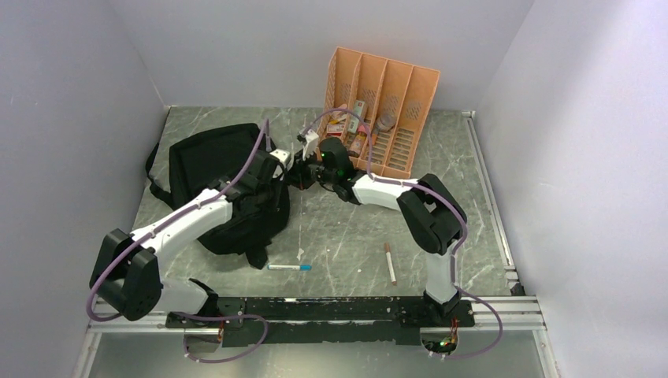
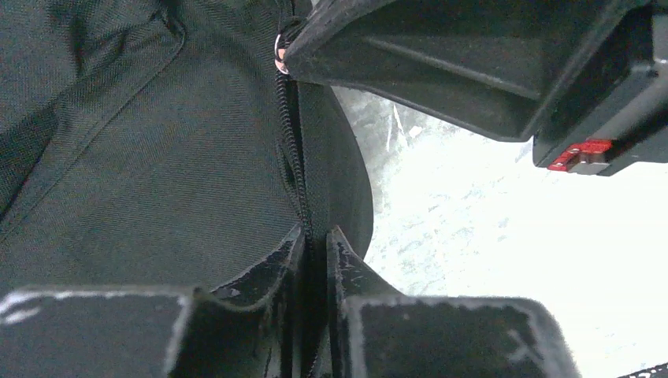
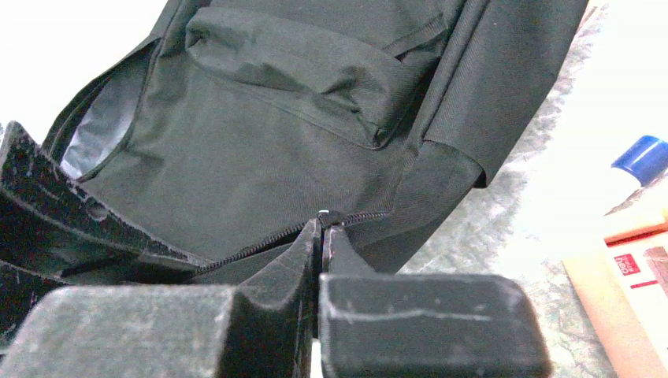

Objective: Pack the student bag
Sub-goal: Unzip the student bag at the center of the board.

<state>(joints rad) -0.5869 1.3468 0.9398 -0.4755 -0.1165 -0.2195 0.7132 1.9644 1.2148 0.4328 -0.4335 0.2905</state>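
The student bag [image 1: 217,177] is a large black backpack lying on the left of the grey table. Both grippers meet at its right edge. My left gripper [image 1: 290,168] [image 2: 317,236] is shut on the fabric edge of the bag, with the zipper track [image 2: 293,150] running into its jaws. My right gripper [image 1: 309,175] [image 3: 323,228] is shut on the zipper pull [image 3: 324,216] at the end of the zipper line. In the right wrist view the bag [image 3: 299,118] shows a front pocket, and a strip of grey lining [image 3: 102,130] shows at an open slit on its left side.
An orange slotted organizer [image 1: 410,94] holding small items stands at the back, just behind the right arm. A blue-tipped pen [image 1: 289,267] and a brown pen [image 1: 390,263] lie on the table near the arm bases. Walls close in on the left, back and right.
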